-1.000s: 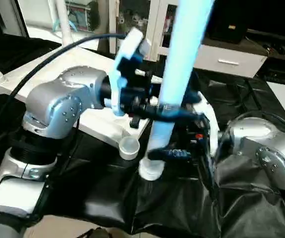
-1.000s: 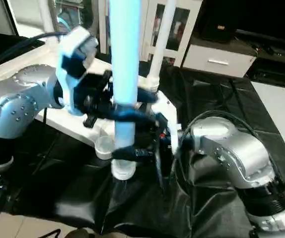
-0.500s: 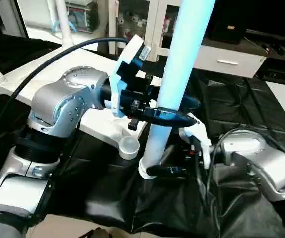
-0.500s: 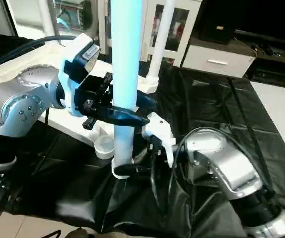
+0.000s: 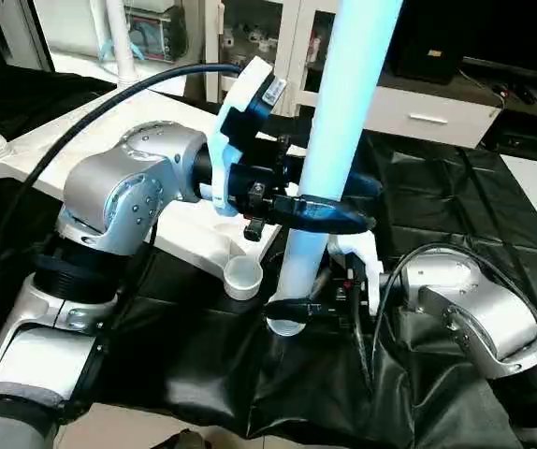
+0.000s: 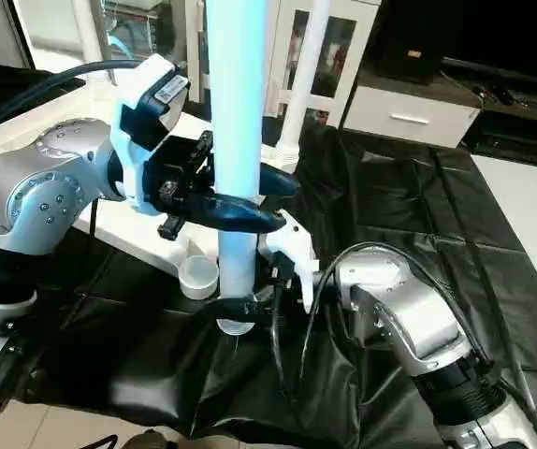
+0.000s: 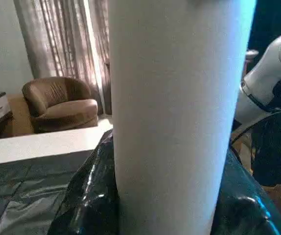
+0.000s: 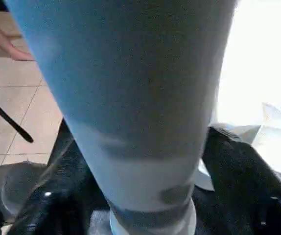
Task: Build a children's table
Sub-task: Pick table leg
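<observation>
Leg (image 5: 343, 122) upright, foot end above black-draped bench (image 5: 437, 196), just beside tabletop (image 5: 189, 224) corner socket (image 5: 243, 275). Left tool (image 5: 329, 213) clenched around leg mid-shaft. Right tool (image 5: 292, 309) around leg base; grasp state cannot be told.

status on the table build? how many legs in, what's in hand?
Done: at least two legs stand upright in the upturned tabletop; the far-left one sits in its corner socket. In hand: the left gripper clamps another leg upright, and the right gripper brackets its foot. Left: the near corner socket is empty, beside that foot; the leg still has to go in.
</observation>
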Motion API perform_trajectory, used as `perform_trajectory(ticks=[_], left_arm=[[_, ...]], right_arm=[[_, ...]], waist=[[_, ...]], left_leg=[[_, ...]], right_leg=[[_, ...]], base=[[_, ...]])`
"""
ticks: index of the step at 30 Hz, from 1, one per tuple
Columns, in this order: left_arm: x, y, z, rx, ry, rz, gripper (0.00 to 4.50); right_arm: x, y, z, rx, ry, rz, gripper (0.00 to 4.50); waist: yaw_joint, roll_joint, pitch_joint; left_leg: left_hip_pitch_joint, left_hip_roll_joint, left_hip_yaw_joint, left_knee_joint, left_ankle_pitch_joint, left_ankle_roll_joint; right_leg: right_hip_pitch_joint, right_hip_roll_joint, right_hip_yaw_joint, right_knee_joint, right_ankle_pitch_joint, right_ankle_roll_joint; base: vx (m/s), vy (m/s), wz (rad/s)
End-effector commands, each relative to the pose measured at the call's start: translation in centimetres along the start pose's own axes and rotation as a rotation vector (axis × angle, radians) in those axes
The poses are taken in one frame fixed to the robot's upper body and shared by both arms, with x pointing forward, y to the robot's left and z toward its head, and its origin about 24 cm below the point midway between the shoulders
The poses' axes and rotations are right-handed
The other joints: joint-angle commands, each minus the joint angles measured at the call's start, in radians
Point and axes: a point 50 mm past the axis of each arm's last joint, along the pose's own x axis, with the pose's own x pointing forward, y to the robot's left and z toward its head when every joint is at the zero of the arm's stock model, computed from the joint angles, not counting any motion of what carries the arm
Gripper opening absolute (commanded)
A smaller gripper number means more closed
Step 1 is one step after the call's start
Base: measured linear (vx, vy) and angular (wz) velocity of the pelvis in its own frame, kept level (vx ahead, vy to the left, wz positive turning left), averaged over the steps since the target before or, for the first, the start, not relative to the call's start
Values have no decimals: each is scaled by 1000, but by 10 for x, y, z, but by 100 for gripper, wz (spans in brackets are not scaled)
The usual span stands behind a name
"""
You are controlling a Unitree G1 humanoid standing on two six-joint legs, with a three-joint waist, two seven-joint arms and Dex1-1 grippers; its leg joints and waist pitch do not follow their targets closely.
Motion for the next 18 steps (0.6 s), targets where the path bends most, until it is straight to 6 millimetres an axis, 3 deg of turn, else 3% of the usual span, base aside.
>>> perform_trajectory(ticks=[1,11,18], left_arm=[[1,0,8,30,-4,-15,171],[2,1,12,34,-24,-10,171],[2,3,12,24,-31,6,171]], right_arm=[[-2,0,-3,-10,17,0,284],[-2,-1,-6,-18,36,12,202],[-1,-2,-6,-13,23,8,194]], waist=[[-3,15,-74],[-4,14,-73],[-4,15,-73]], left_leg=[[18,80,-31,-68,-131,-24],[18,79,-31,-67,-153,-27],[19,80,-32,-68,-159,-27]], right_leg=[[54,-130,82,-73,-197,-136],[51,-132,82,-77,-249,-125],[50,-131,81,-76,-240,-130]], base=[[0,0,0],[0,0,0],[0,0,0]])
